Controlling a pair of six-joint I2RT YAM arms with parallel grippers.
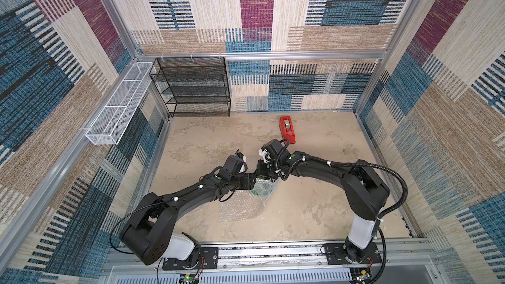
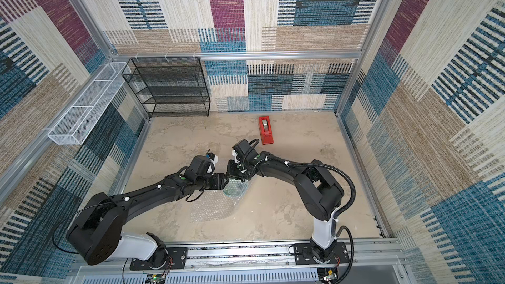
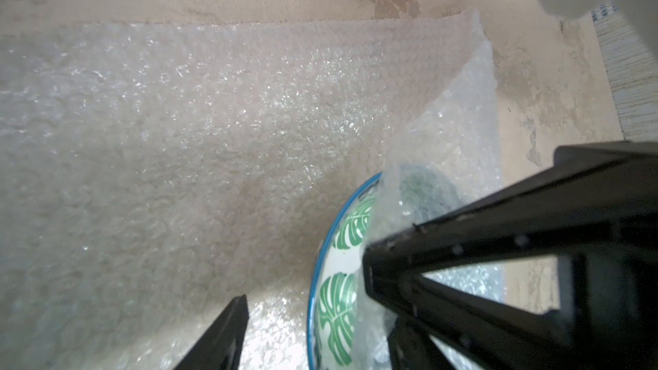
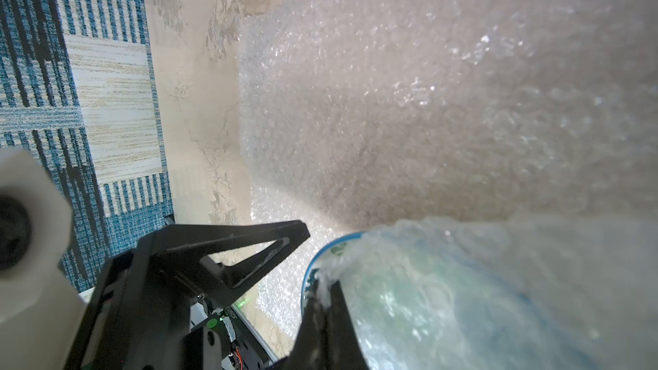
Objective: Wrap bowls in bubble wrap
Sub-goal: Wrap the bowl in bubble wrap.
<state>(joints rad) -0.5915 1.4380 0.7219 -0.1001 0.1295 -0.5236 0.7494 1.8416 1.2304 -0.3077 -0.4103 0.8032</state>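
Left wrist view: a small round white bowl with green leaf print and a blue rim [image 3: 338, 290] sits on a clear, shiny sheet of bubble wrap [image 3: 178, 129]. One flap of the sheet is drawn over part of the bowl's mouth; the rest of the rim is bare.

Location, both top views: bowl and sheet lie on the mottled beige bench [image 1: 314, 214]. They are well apart from the red plastic tape dispenser [image 1: 287, 129], on its side toward the arm bases. The loose spread of sheet lies farther from the dispenser than the bowl does.

Right fingers [image 4: 320, 315]: together, clamped on the flap's edge at the bowl rim.
Left fingers [image 3: 228, 329]: apart, one either side of the uncovered rim, gripping nothing.

Step in hand, as judged: the left arm secures the bowl or flap so the fold can be carried across.

Recommendations:
- The right grip should hold until the left has closed.
- The left should close on film rather than bare glaze, which likely slips.
- Keep the flap taut and the pull low, since the bowl may skate or tip on the slick sheet.
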